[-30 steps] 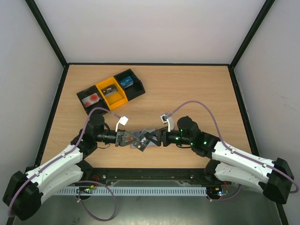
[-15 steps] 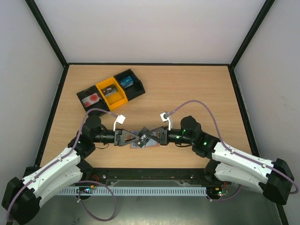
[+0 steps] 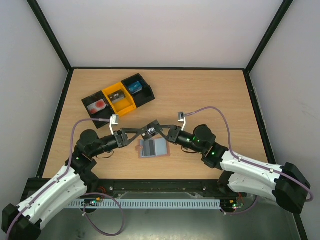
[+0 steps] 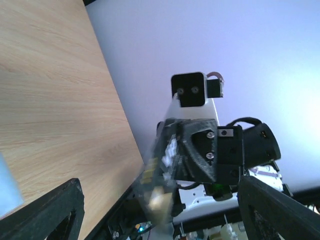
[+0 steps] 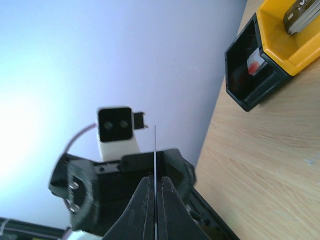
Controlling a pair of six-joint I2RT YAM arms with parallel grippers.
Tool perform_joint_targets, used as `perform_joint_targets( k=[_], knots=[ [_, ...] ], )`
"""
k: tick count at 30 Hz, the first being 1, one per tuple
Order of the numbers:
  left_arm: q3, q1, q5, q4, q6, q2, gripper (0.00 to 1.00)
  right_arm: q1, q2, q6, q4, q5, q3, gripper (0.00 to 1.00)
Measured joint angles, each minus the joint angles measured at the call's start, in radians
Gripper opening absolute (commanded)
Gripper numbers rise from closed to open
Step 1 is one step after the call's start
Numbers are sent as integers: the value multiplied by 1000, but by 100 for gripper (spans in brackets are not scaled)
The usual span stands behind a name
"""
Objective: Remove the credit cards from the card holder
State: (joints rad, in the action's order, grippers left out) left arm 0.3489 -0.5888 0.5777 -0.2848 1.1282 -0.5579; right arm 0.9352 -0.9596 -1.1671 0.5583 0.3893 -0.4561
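The light blue-grey card holder [image 3: 152, 148] lies flat on the table, in front of both grippers and free of them. My right gripper [image 3: 160, 129] is shut on a dark credit card [image 3: 150, 131] with pale marks, held in the air above the holder's far edge. In the right wrist view the card [image 5: 155, 150] shows edge-on as a thin line between the closed fingers [image 5: 143, 210]. My left gripper [image 3: 137, 135] stands open facing the card's left end, touching nothing. From the left wrist, the card [image 4: 159, 175] is a blur in front of the right gripper.
A black-and-yellow three-section tray [image 3: 118, 95] with small items sits at the back left, also in the right wrist view [image 5: 272, 50]. Both arms meet over the table's near middle, their cables looping above. Black frame rails edge the table.
The right gripper closed on the card and drew it up and away from the holder. The left gripper opened and pulled back left. The holder now lies flat on the table.
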Motion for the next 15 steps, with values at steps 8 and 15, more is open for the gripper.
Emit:
perform_joint_targets(
  k=[8,15],
  knots=[
    [-46,0,-32,-108,123,-33,48,0,-74,-123,155,-52,-1,2],
    [-58,0,-43,-203,180,-32,37,0,-74,-151,188,-85,-1,2]
  ],
)
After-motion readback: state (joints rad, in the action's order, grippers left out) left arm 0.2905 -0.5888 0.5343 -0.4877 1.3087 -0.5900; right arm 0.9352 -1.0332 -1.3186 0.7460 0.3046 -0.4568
